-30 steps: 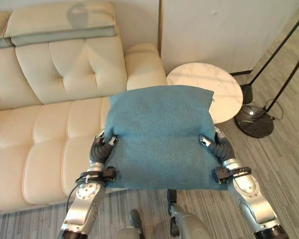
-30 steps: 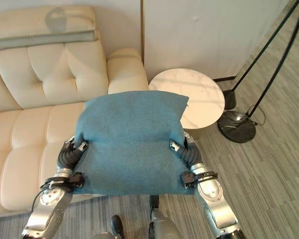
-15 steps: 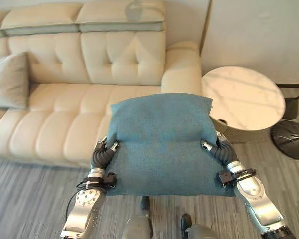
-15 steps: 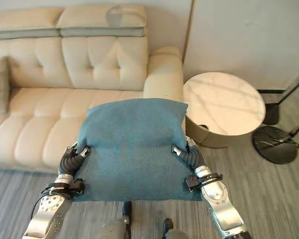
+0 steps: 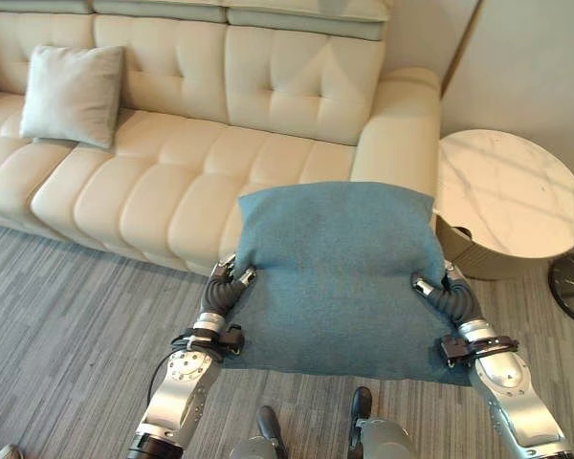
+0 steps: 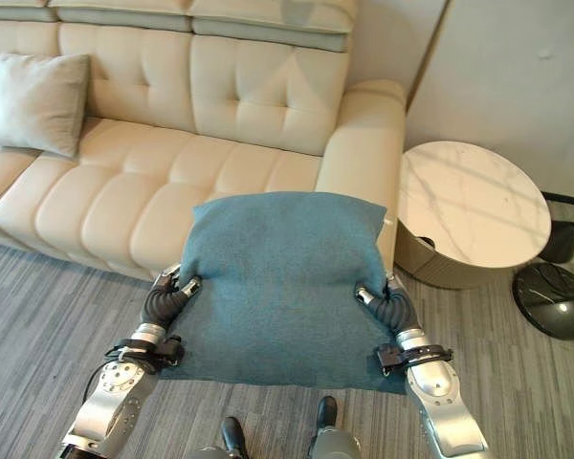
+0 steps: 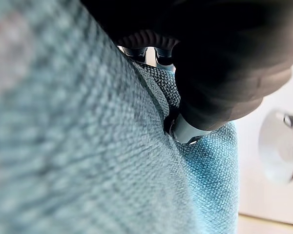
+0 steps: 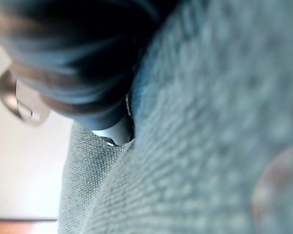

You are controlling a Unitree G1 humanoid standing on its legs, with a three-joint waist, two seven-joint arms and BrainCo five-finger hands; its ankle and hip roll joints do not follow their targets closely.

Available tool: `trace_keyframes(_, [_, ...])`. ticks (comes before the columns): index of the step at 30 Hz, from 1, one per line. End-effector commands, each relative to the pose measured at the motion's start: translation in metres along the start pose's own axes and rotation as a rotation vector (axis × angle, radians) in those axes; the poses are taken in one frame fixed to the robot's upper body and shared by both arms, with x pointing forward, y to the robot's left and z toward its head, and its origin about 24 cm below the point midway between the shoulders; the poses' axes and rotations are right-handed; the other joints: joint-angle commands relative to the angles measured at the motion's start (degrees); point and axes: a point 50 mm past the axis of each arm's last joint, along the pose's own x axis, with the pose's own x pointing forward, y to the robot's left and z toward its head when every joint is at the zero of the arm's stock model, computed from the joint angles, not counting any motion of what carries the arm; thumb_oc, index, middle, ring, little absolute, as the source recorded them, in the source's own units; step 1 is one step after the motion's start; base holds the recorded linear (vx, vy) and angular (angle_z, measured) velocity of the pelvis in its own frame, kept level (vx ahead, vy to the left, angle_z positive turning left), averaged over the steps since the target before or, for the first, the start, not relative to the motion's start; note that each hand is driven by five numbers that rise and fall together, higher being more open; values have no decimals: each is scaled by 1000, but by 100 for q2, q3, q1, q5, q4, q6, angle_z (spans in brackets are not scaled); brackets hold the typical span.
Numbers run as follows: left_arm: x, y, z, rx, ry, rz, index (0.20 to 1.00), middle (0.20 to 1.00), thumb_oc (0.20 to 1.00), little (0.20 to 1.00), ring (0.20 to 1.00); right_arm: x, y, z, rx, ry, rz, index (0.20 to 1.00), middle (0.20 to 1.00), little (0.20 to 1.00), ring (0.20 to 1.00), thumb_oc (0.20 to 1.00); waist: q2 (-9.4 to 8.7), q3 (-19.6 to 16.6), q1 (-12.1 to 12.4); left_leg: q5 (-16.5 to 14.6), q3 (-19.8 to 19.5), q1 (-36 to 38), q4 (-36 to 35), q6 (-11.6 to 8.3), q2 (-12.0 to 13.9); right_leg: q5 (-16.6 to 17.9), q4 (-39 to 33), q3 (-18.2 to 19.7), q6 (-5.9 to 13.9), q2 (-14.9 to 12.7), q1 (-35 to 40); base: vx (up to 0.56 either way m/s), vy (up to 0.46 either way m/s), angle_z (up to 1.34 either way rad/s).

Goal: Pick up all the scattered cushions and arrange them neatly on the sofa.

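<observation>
Left hand (image 5: 226, 286) and right hand (image 5: 441, 290) clamped on opposite side edges of blue cushion (image 5: 337, 273), thumbs curled over top face, fingers underneath; fabric dented at each thumb. Cushion held flat, off the floor, just in front of sofa (image 5: 220, 143), far edge overlapping the seat front near the right armrest (image 5: 405, 120).

Grey cushion (image 5: 74, 93) propped against sofa backrest, far left of blue cushion, well apart. Round white side table (image 5: 512, 203) just beside the armrest, right of the sofa. Dark lamp base (image 6: 555, 299) on floor right of table.

Versus earlier frames: whole view shifted, more sofa length visible, grey cushion more fully in view; grip on blue cushion unchanged.

Seat between grey cushion and armrest bare. Striped floor (image 5: 67, 325) in front of sofa open.
</observation>
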Motion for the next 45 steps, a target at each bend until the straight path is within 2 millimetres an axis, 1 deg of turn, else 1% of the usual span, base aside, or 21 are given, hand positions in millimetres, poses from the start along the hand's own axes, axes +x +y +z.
trace_keyframes(1, [5, -19, 38, -29, -212, -136, 200, 200, 200, 200, 200, 16, 19, 50, 55, -277, 101, 200, 200, 200, 200, 200, -289, -326, 9, -280, -190, -362, 341, -24, -45, -568, -170, 240, 209, 189, 463, 58, 112, 6])
trace_keyframes(6, [5, -15, 40, 2, -217, -134, 200, 200, 200, 200, 200, 17, 25, 51, 100, -285, 123, 200, 200, 200, 200, 200, -341, -307, 145, -446, -335, -462, 476, 136, -221, -697, 216, 321, 289, 24, 398, 92, 164, 7])
trace_keyframes(10, [3, -8, 41, 19, -213, -111, 200, 200, 200, 200, 200, 18, 34, 61, 133, -333, 161, 200, 200, 200, 200, 200, -304, -128, 208, -683, -551, -406, 638, 438, -447, -391, 1648, 579, 348, -238, -129, 130, 270, 7])
trace_keyframes(12, [2, -6, 40, 22, -209, -104, 200, 200, 200, 200, 200, 18, 36, 62, 141, -338, 173, 200, 200, 200, 200, 200, -277, -85, 213, -735, -576, -361, 642, 491, -465, -378, 1970, 666, 351, -231, -282, 122, 162, 12])
trace_keyframes(14, [3, -7, 38, 19, -201, -106, 200, 200, 200, 200, 200, 18, 40, 62, 159, -343, 192, 200, 200, 200, 200, 200, -181, -15, 154, -846, -723, -66, 515, 550, -551, -460, 2439, 849, 270, 75, -778, 245, 194, 11])
trace_keyframes(19, [4, -10, 41, 11, -216, -122, 200, 200, 200, 200, 200, 19, 39, 68, 144, -368, 211, 200, 200, 200, 200, 200, -106, 68, -27, -1022, -936, 335, 319, 526, -698, -422, 1760, 783, 260, 420, -1383, 246, 79, 20])
trace_keyframes(21, [5, -10, 41, 7, -222, -118, 200, 200, 200, 200, 200, 20, 38, 72, 153, -385, 219, 200, 200, 200, 200, 200, -167, 64, -98, -1186, -976, 601, 257, 485, -866, -178, 1058, 436, 356, 427, -1690, 444, 14, 28])
trace_keyframes(22, [7, -13, 41, 1, -229, -123, 200, 200, 200, 200, 200, 19, 35, 69, 146, -376, 214, 200, 200, 200, 200, 200, -137, 49, -220, -1341, -1079, 894, 222, 367, -902, -22, 348, -8, 458, 458, -1697, 636, -27, 26])
trace_keyframes(24, [6, -16, 41, -5, -232, -153, 200, 200, 200, 200, 200, 13, 31, 67, 152, -366, 204, 200, 200, 200, 200, 200, -63, -31, -296, -1501, -1209, 1129, 229, 276, -858, -96, 140, -111, 470, 519, -1624, 589, -50, 44])
trace_keyframes(26, [4, -20, 39, -18, -226, -168, 200, 200, 200, 200, 200, 9, 29, 64, 156, -357, 197, 200, 200, 200, 200, 200, -76, -86, -360, -1436, -1282, 1173, 262, 234, -903, 38, 89, -65, 367, 470, -1521, 339, -55, 73])
trace_keyframes(28, [1, -27, 34, -40, -206, -194, 200, 200, 200, 200, 200, 3, 18, 56, 123, -318, 158, 200, 200, 200, 200, 200, 86, -201, -535, -1078, -1353, 1034, 893, -117, -717, 76, 313, 78, 186, 480, -1356, 416, -105, 75])
trace_keyframes(29, [1, -27, 34, -39, -206, -193, 200, 200, 200, 200, 200, 3, 18, 56, 123, -318, 158, 200, 200, 200, 200, 200, 69, -213, -553, -1058, -1370, 1008, 895, -113, -737, 95, 298, 70, 187, 455, -1367, 370, -101, 84])
trace_keyframes(30, [0, -29, 32, -45, -193, -209, 200, 200, 200, 200, 200, 1, 12, 53, 110, -301, 140, 200, 200, 200, 200, 200, 157, -226, -643, -652, -1174, 811, 1604, -331, -397, -99, 359, 76, 18, 520, -1158, 346, -111, 78])
trace_keyframes(31, [0, -28, 32, -47, -190, -207, 200, 200, 200, 200, 200, 1, 10, 52, 106, -297, 134, 200, 200, 200, 200, 200, 172, -226, -660, -393, -1119, 630, 2103, -414, -297, -223, 363, 142, -90, 624, -1036, 447, -150, 55])
trace_keyframes(32, [0, -25, 31, -37, -188, -197, 200, 200, 200, 200, 200, 1, 6, 52, 109, -298, 112, 200, 200, 200, 200, 200, 132, -214, -669, -181, -1057, 388, 2535, -425, -289, -319, 316, 224, -188, 656, -913, 312, -119, -6])
trace_keyframes(33, [1, -26, 31, -42, -186, -201, 200, 200, 200, 200, 200, 1, 4, 51, 107, -291, 107, 200, 200, 200, 200, 200, 102, -179, -666, -219, -937, 176, 2787, -369, -184, -425, 323, 321, -251, 703, -803, 296, -92, -19])
trace_keyframes(36, [3, -24, 29, -37, -173, -195, 200, 200, 200, 200, 200, 3, -2, 54, 79, -299, 79, 200, 200, 200, 200, 200, -102, -137, -553, -812, -756, -400, 2402, 2, -90, -564, 210, 634, -174, 614, -461, 304, 9, -40])
trace_keyframes(38, [2, -21, 31, -29, -179, -188, 200, 200, 200, 200, 200, 2, -3, 53, 83, -299, 72, 200, 200, 200, 200, 200, -228, -115, -459, -894, -924, -767, 1845, 12, -97, -611, 181, 860, -86, 545, -283, 233, 76, -56])
trace_keyframes(39, [2, -21, 31, -28, -179, -188, 200, 200, 200, 200, 200, 2, -3, 53, 84, -299, 72, 200, 200, 200, 200, 200, -249, -132, -459, -849, -916, -769, 1796, 19, -123, -596, 172, 865, -83, 524, -303, 296, 105, -74])
trace_keyframes(43, [1, -17, 34, -21, -195, -149, 200, 200, 200, 200, 200, 2, -5, 49, 53, -280, 50, 200, 200, 200, 200, 200, -276, -61, -199, 125, -1741, -1376, 777, -262, 41, -777, 113, 1481, -69, 664, 177, 327, 161, -70])
trace_keyframes(45, [1, -18, 35, -24, -199, -148, 200, 200, 200, 200, 200, 3, -5, 49, 44, -276, 48, 200, 200, 200, 200, 200, -273, -67, -175, 240, -1830, -1431, 654, -309, 86, -838, 144, 1591, -68, 670, 234, 246, 193, -86])
